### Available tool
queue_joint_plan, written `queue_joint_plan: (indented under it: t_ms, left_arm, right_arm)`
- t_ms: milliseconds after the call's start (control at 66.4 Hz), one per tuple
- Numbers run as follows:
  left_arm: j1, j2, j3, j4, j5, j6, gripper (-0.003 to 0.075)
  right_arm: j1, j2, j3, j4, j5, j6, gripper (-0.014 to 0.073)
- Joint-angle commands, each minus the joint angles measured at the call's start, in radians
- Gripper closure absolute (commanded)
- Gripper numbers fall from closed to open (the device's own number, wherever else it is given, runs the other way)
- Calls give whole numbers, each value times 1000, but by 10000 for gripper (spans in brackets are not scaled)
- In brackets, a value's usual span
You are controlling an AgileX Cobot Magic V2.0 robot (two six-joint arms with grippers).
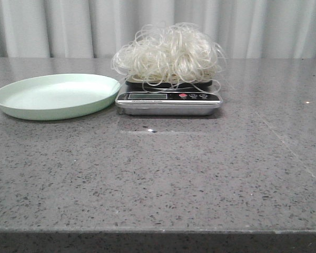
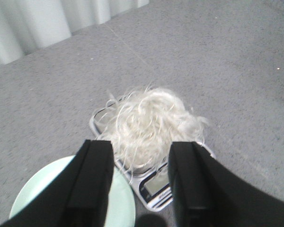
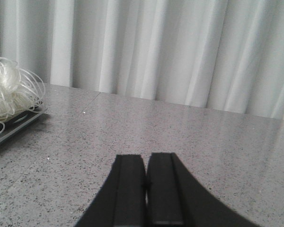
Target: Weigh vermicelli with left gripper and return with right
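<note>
Three views, taken in turn.
Front view: the vermicelli (image 1: 168, 52) sits heaped on the scale (image 1: 168, 100), loose strands spilling over its platform edge; the green plate (image 1: 55, 96) lies just beside the scale on the left arm's side, on the grey table (image 1: 158, 179). No arm shows here.
Left wrist view: the left gripper (image 2: 141, 182) hangs above plate and scale with its jaws parted and nothing between them.
Right wrist view: the right gripper (image 3: 146, 189) has its fingers pressed together, empty, well apart from the noodle mass at the frame's edge.
Handling: the mass looks very light, springy and brittle; strands may snag or shed.
Where to grasp: probably deep through the middle of the heap, from above.
</note>
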Motion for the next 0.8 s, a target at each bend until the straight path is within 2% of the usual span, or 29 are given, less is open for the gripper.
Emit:
queue_joint_plan:
  t_ms: [0, 377, 497, 783]
  left_arm:
    - [4, -163, 127, 12, -161, 0, 433]
    - [4, -717, 712, 48, -443, 0, 561]
    - [4, -890, 837, 66, -473, 0, 594]
    - [4, -1214, 1061, 73, -473, 0, 594]
  right_arm:
    - [-5, -17, -8, -13, -82, -5, 428]
    - [-5, -17, -8, -13, -82, -5, 428]
    - [-5, -17, -8, -13, -82, -5, 428]
    - [-5, -17, -8, -13, -82, -5, 428]
